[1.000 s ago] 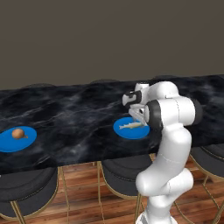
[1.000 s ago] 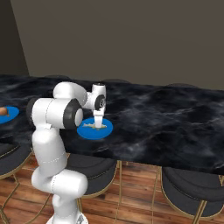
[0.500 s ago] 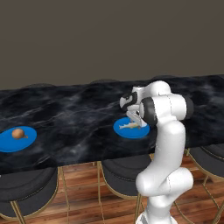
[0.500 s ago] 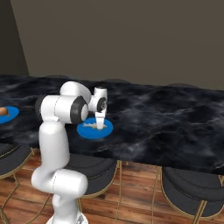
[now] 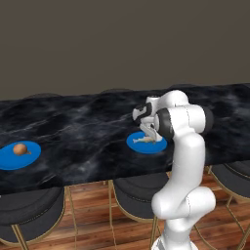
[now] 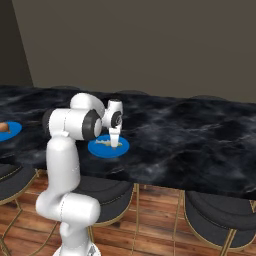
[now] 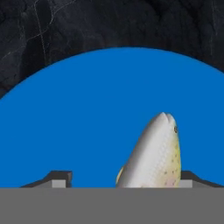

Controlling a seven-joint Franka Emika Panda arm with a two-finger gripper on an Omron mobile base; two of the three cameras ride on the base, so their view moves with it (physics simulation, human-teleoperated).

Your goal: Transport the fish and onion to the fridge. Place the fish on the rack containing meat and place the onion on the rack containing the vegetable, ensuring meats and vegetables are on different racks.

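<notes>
The fish (image 7: 155, 153) lies on a round blue plate (image 7: 109, 100) on the black marble counter (image 5: 88, 132). In the base views the fish (image 5: 145, 140) (image 6: 106, 143) is a small pale sliver on that plate (image 5: 135, 146) (image 6: 97, 149). My gripper (image 7: 124, 178) (image 5: 152, 137) (image 6: 115, 145) points down at the plate. Its fingers stand apart on either side of the fish's body, and the right one is close to the fish. The onion (image 5: 20, 149) (image 6: 2, 128) rests on a second blue plate (image 5: 14, 160) far to the left. The fridge is out of view.
Black round stools (image 5: 29, 210) (image 5: 141, 188) (image 6: 220, 210) stand under the counter's front edge over a wooden floor. A dark plain wall rises behind the counter. The marble between the two plates is bare.
The hand has come down from above the plate until its fingertips straddle the fish. The fingers have drawn somewhat closer together. Fish, onion and plates have stayed put.
</notes>
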